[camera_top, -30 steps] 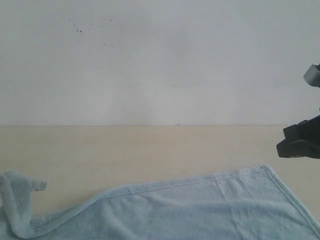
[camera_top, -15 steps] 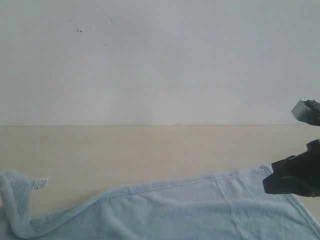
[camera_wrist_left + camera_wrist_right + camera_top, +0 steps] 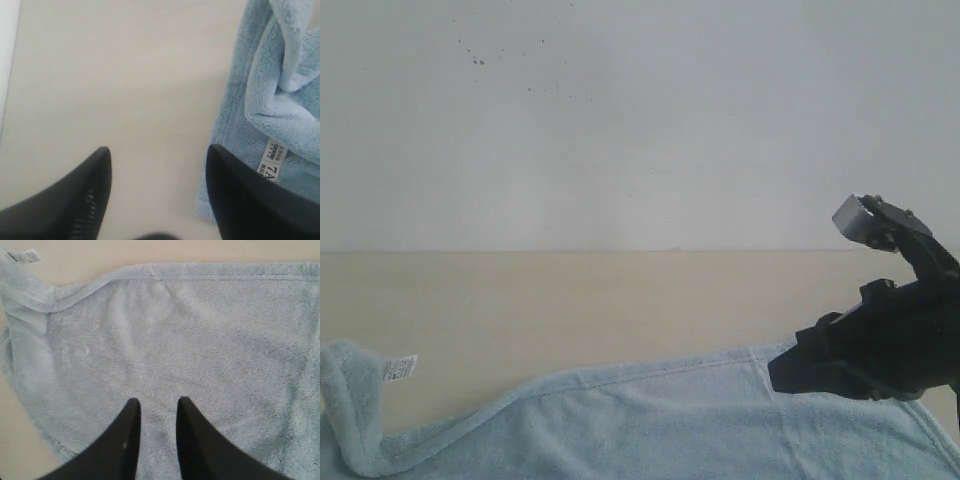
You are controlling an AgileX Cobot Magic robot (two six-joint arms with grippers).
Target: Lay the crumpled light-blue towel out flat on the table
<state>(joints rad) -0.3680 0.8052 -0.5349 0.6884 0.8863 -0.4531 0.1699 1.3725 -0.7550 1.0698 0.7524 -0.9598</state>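
Hovering at the towel [image 3: 650, 420] with both grippers empty.
My right gripper [image 3: 157, 402] hangs at four o'clock above the flat cloth, jaws a narrow gap apart, while my left gripper [image 3: 157, 150] gapes wide over bare table [image 3: 570, 300]. The towel lies along six o'clock, with its eight-o'clock corner folded over and its label [image 3: 400, 367] showing.

A plain white wall [image 3: 640, 120], softly lit, bears small dark specks [image 3: 478, 61] upper left.
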